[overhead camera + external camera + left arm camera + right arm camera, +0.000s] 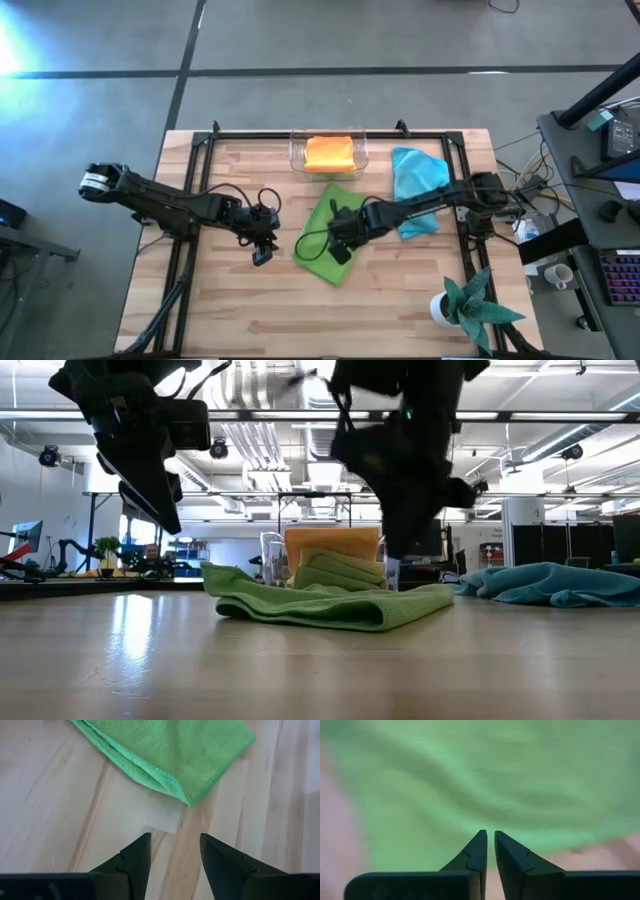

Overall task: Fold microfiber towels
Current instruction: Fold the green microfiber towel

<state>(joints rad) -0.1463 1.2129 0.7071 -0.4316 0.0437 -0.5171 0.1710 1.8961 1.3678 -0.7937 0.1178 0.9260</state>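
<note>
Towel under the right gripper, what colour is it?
Lime green towel, clearest in the left wrist view.

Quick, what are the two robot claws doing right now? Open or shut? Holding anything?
Left tool: open, empty, above bare table beside the green towel.
Right tool: almost shut, above the green towel; nothing seen between its tips.

bare wood along the table's (200, 310) near edge, potted plant (470, 305) blocking its right corner

It was a robotics lab in an open industrial hall, shown by exposed ceiling ducts (250, 440), a desk with a keyboard (622, 280), and loose cables (520, 185) beside the wooden table (200, 310).
</note>
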